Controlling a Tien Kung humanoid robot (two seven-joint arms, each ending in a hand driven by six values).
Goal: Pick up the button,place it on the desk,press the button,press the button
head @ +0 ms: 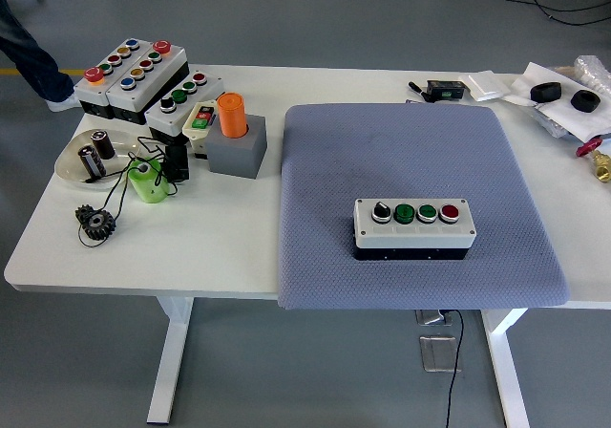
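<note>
A white button box [413, 224] with a black base lies on the grey-blue pad [401, 141] near the pad's front middle. Its top carries a black knob, two green buttons and a red button in a row. Neither of my hands is in view. Nothing touches the box.
At the back left stand several other button boxes [129, 65], an orange cylinder in a grey block [235, 141], a green part [146, 180], a dish with parts [91, 156] and a black gear [95, 222]. Small items [558, 94] lie at the back right. A person's leg [33, 60] shows at the top left.
</note>
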